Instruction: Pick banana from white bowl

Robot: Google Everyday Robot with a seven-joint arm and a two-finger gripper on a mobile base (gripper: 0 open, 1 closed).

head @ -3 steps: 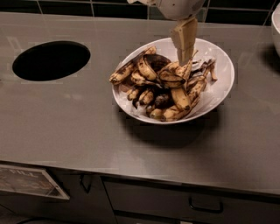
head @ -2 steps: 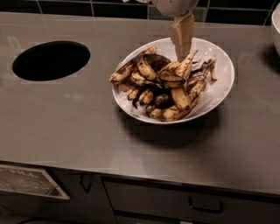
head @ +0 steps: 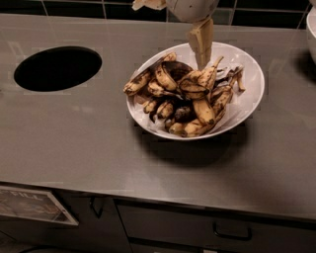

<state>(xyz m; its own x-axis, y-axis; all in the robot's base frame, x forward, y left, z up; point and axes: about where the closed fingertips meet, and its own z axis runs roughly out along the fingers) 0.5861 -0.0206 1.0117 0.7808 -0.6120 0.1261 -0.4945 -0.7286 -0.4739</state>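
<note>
The white bowl [head: 253, 81] sits on the grey counter, right of centre, heaped with several overripe bananas. A large curved banana [head: 177, 69], mostly black-brown, lies at the top back of the heap, among smaller, yellower spotted ones. My gripper [head: 202, 63] hangs down from the top edge over the back of the bowl, its tan tips just above the bananas, a little right of the dark banana. Nothing shows as lifted from the heap.
A round black hole [head: 58, 67] is cut in the counter at the left. Another white bowl [head: 312, 29] shows at the right edge. Black tiles [head: 89, 7] run behind the counter. Drawers with handles [head: 232, 231] sit below its front edge.
The gripper has shifted very slightly to the left above the heap. The bananas and the bowl have not moved.
</note>
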